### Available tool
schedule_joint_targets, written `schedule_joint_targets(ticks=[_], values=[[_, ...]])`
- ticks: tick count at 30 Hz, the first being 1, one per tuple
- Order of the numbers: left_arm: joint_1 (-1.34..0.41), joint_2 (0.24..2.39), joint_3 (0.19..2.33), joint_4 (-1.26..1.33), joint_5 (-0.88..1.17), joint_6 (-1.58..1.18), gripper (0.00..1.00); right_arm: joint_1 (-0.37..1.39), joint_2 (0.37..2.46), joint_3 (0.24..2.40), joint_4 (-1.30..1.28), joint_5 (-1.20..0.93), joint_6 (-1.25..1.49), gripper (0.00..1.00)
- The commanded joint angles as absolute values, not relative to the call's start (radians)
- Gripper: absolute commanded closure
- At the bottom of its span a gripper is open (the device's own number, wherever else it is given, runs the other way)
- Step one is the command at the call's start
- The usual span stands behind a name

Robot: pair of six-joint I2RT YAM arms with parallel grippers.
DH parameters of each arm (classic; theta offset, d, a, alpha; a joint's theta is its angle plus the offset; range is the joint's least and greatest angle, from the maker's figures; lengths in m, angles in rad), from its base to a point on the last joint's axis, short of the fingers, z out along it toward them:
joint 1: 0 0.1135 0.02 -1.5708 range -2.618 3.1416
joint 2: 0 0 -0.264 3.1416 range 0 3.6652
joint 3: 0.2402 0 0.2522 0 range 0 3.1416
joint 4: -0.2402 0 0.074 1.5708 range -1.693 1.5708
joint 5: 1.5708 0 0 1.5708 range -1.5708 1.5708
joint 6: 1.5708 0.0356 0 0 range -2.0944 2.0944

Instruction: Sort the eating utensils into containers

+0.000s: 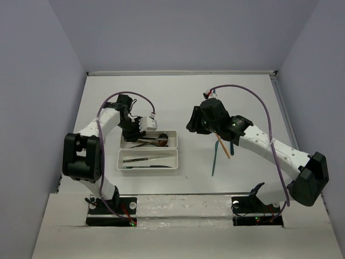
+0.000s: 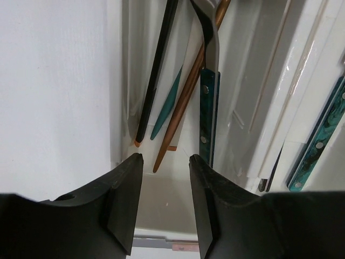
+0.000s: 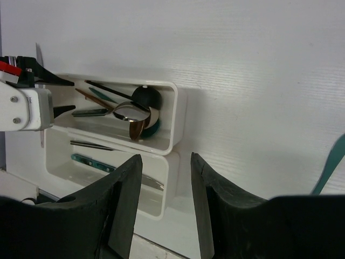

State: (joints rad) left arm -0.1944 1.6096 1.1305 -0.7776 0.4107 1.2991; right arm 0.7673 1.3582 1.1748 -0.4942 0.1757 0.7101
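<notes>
Two white trays lie side by side. The far tray (image 1: pixel 176 141) holds spoons: black (image 3: pixel 146 97), silver (image 3: pixel 126 112) and copper (image 3: pixel 137 127) bowls. The near tray (image 1: pixel 177 159) holds knives, one with a teal marbled handle (image 3: pixel 89 162). My left gripper (image 1: pixel 131 135) hangs open and empty over the far tray's left end (image 2: pixel 161 199), above black (image 2: pixel 156 70), teal (image 2: pixel 167 105) and copper (image 2: pixel 186 91) handles. My right gripper (image 1: pixel 193 127) is open and empty, right of the trays (image 3: pixel 167 178). An orange utensil (image 1: pixel 222 144) and a teal one (image 1: pixel 214 159) lie on the table under the right arm.
The teal utensil's tip shows at the right edge of the right wrist view (image 3: pixel 331 167). A second teal piece (image 1: pixel 232 147) lies beside the orange one. Purple cables loop above both arms. The table's raised border runs along the back and right sides.
</notes>
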Motion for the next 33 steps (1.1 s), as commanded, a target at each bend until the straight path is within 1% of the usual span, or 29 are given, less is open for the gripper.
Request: schedule_joint_targets(ticks=[1,6,8,11,12,16,21,24,28,33], values=[[-0.193,1.608,1.167,-0.778,0.393,1.282,0.48,0.765,1.368,1.166,-0.485,0.172,0.695,0.53],[-0.192,1.565,1.180,-0.767,0.417,1.256,0.48,0.765,1.371,1.161,-0.523,0.216,0.699,0.53],[-0.192,1.531,1.192,-0.749,0.437,1.214,0.48,0.738,1.377,1.166,-0.561,0.277,0.706,0.49],[-0.192,1.490,1.207,-0.695,0.437,1.106,0.48,0.609,1.381,1.132,-0.614,0.269,0.687,0.48],[-0.189,1.479,1.207,-0.652,0.433,1.036,0.48,0.515,1.387,1.115,-0.617,0.234,0.663,0.49],[-0.158,1.431,1.203,-0.556,0.403,0.861,0.47,0.336,1.443,1.036,-0.623,0.213,0.611,0.49],[-0.098,1.375,1.167,-0.506,0.431,0.796,0.46,0.310,1.525,0.999,-0.646,0.304,0.624,0.50],[-0.080,1.329,1.099,-0.454,0.431,0.796,0.45,0.301,1.606,0.997,-0.658,0.330,0.644,0.51],[-0.072,1.287,1.048,-0.434,0.428,0.805,0.45,0.301,1.670,1.006,-0.658,0.328,0.650,0.55],[-0.071,1.264,1.020,-0.430,0.428,0.811,0.44,0.301,1.747,1.028,-0.658,0.376,0.670,0.59]])
